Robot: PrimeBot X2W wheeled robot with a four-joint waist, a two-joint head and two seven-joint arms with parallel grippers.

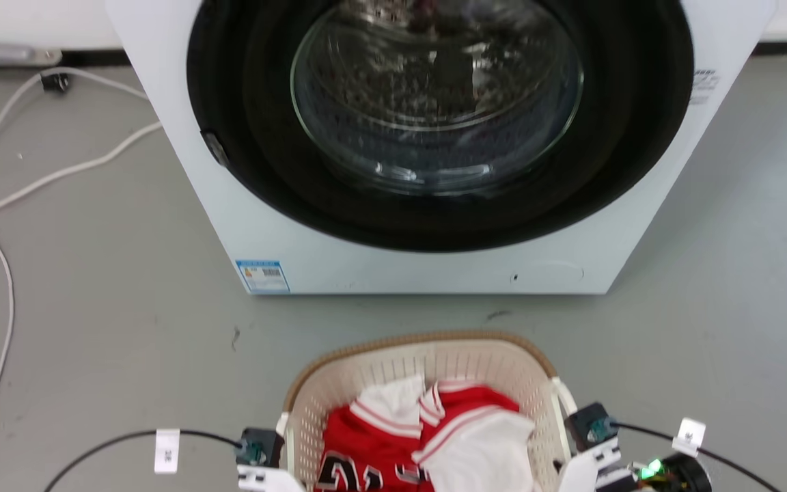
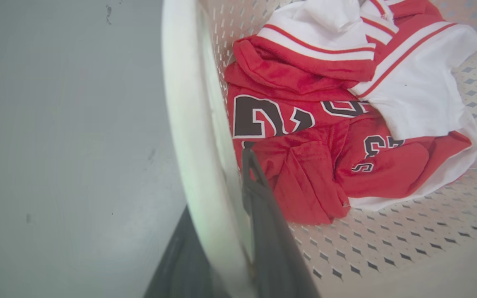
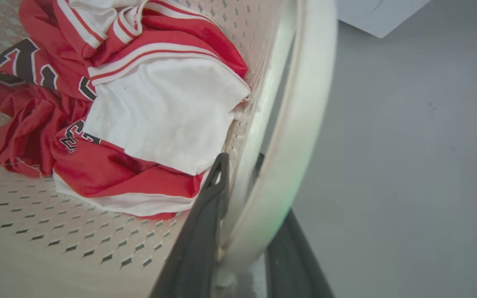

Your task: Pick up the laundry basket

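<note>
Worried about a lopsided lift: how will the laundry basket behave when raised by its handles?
Probably light: the laundry basket is perforated plastic holding some jerseys. Its thin walls may flex slightly. With the left tool and right tool straddling opposite handles, sideways tipping seems unlikely.

The right pincer (image 3: pixel 239 165) straddled the white loop handle (image 3: pixel 304 103) of the cream perforated plastic laundry basket (image 3: pixel 56 231) and closed on it, with one long dark finger (image 3: pixel 205 223) inside the wall and the other outside. A crumpled red-and-white jersey with black numerals (image 3: pixel 160 116) lay in the basket, its white part against the wall by the inner finger. Smooth grey floor (image 3: pixel 408 165) lay beyond the handle.
</note>
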